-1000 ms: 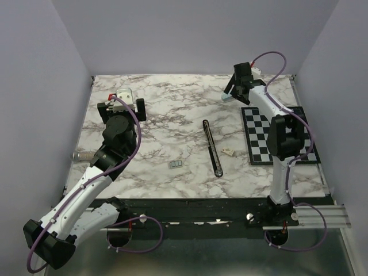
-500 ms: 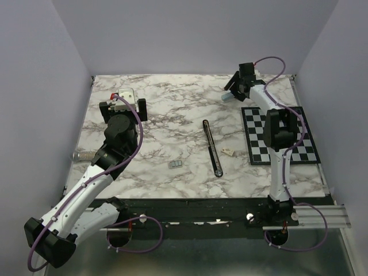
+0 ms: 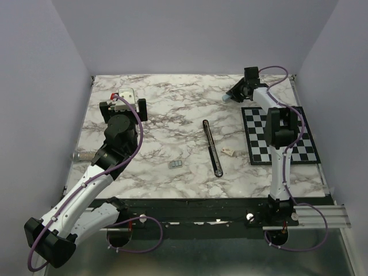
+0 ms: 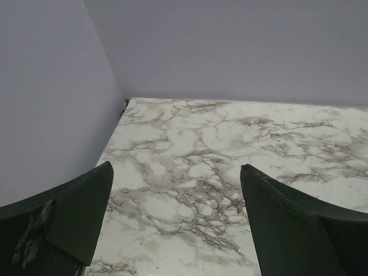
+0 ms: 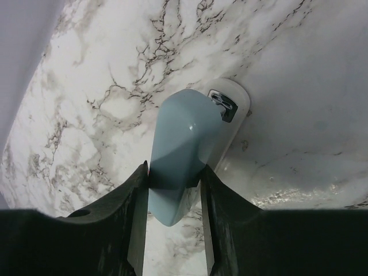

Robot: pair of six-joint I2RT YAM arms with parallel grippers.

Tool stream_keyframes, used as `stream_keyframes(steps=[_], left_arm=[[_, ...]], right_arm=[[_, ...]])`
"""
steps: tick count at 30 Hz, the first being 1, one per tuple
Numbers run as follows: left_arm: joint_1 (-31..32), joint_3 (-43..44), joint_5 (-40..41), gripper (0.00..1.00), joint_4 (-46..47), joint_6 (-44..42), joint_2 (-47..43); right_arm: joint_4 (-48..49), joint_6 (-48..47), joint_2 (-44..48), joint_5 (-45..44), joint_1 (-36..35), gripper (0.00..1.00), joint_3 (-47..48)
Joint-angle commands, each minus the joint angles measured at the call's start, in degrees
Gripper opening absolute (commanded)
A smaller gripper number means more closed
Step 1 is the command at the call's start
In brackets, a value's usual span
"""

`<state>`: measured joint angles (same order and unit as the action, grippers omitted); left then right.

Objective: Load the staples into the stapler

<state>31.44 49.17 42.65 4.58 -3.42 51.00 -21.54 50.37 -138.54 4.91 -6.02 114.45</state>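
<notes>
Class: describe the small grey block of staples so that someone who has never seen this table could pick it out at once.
Start at the white marble-patterned tabletop and find the long slim black object lying near its middle. Just left of that, alone on bare marble, sits the small flat dull-grey block of staples. The small piece right of the black object is cream-white, not grey.

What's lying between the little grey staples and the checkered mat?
In the top view, a slim black object and a small cream piece lie between the staples and the checkered mat.
</notes>
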Motion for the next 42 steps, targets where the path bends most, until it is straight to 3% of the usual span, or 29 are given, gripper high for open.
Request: stream_keyframes(steps=[1,10,17,26,29,33,36,42], left_arm=[[-0.4,-0.2,-1.2,0.99,0.2,-0.1,-0.2],[-0.4,-0.2,-4.5,0.99,0.0,1.0,-0.7],[-0.5,-0.1,-9.0,0.99,-0.3,2.0,-1.2],[-0.4,0.2,-10.3,0.99,-0.9,2.7,-1.7],[-0.5,0.3,-10.5,0.99,-1.0,2.7,-1.7],[-0.5,0.6,-10.7,0.99,-1.5,2.8,-1.5],[-0.5,0.6,-10.8,0.99,-1.5,2.8,-1.5],[-0.5,0.7,-10.8,0.99,-1.6,2.7,-1.6]], right_arm=[[-0.7,-1.8,2.9,1.6,0.6,0.36,-3.7],[0.4,-13.8,15.1,5.1,0.6,0.08,-16.3],[-4.4,-23.7,21.0,10.6,-0.5,0.08,-24.8],[-10.3,-30.9,24.6,6.8,-3.0,0.20,-33.3],[-12.6,-32.1,24.5,5.0,-3.5,0.31,-32.4],[-15.7,-33.2,25.0,-2.9,-5.3,0.55,-29.6],[-17.7,-33.1,24.6,-8.5,-6.9,0.66,-26.7],[-19.8,-31.9,22.6,-14.1,-7.3,0.66,-22.4]])
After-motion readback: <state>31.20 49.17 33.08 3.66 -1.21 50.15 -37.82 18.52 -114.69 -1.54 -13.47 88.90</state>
